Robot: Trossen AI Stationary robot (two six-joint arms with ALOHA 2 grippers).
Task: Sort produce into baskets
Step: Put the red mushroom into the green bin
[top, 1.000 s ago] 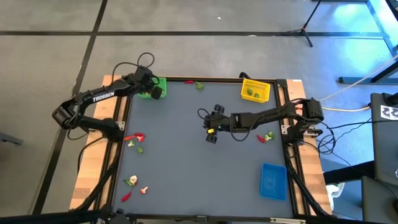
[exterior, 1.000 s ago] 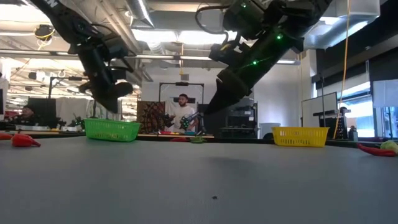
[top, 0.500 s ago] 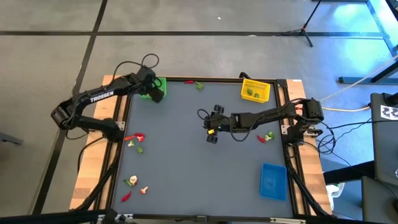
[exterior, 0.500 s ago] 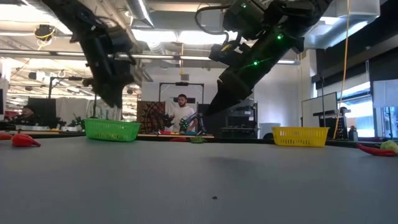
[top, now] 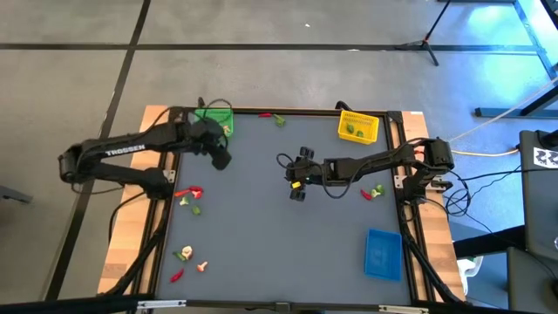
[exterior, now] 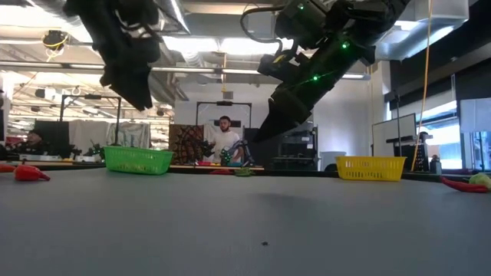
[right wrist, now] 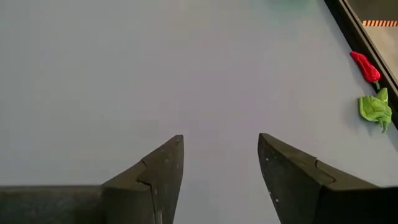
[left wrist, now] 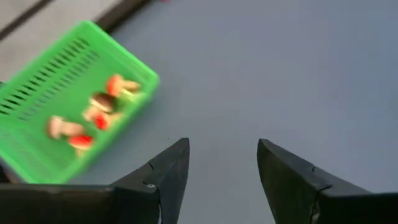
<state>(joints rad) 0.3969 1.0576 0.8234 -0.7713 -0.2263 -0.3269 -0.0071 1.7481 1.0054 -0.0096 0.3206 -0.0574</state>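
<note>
- Left gripper (top: 221, 161) hanging above the grey table (top: 279, 253) just beside the green basket (top: 214, 117), fingers (left wrist: 165, 171) spread apart and empty.
- Inside the green basket, a few red and pale mushroom-like pieces (left wrist: 99, 109).
- Right gripper (top: 297, 179) hovering well away from the green basket, near the table's middle, fingers (right wrist: 163, 168) parted, nothing between them.
- Yellow basket (top: 358, 126) at the same far edge as the green basket, opposite corner, green pieces inside.
- Blue basket (top: 382, 254) diagonally across from the green basket.
- Loose red and green pieces (top: 190, 197) on the table, nearer than the green basket along its side.
</note>
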